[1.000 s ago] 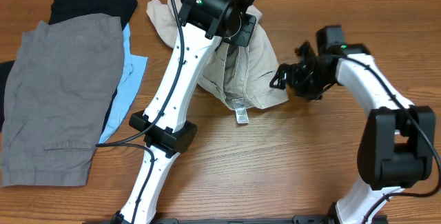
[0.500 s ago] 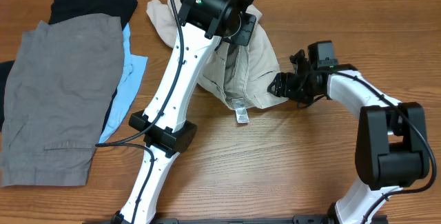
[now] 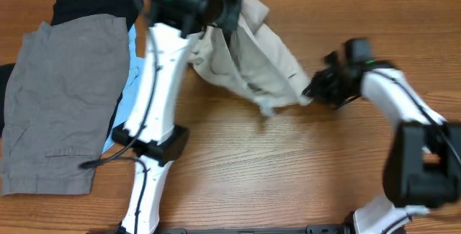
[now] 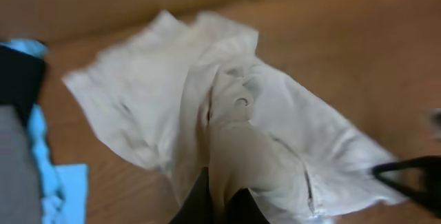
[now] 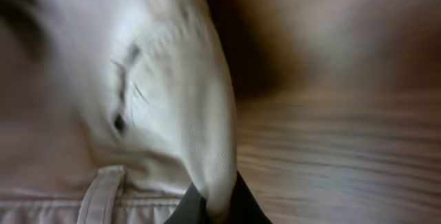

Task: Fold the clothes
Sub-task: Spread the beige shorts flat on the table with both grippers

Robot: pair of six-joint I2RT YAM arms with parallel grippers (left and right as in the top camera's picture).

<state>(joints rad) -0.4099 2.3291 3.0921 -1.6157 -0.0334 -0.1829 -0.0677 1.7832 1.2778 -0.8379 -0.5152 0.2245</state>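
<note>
The cream-beige shorts (image 3: 252,57) hang stretched between my two grippers above the table. Near the back of the table my left gripper (image 3: 225,12) is shut on their upper part; in the left wrist view a fold of the shorts (image 4: 248,127) runs down between its dark fingers (image 4: 195,207). My right gripper (image 3: 312,90) is shut on the shorts' right corner, and the right wrist view shows the cream cloth (image 5: 172,100) pinched between its fingers (image 5: 244,207), with a waistband strip (image 5: 100,189) at lower left.
At the left lie grey shorts (image 3: 65,97) over a light-blue piece (image 3: 138,72), with a black piece (image 3: 97,2) behind them. Bare wooden table (image 3: 288,169) spreads in front of the arms. The left arm's base (image 3: 148,144) stands at centre-left.
My right gripper has shut on the shorts' right corner. My left arm has swung left, pulling the shorts off the table so that they are stretched between both grippers.
</note>
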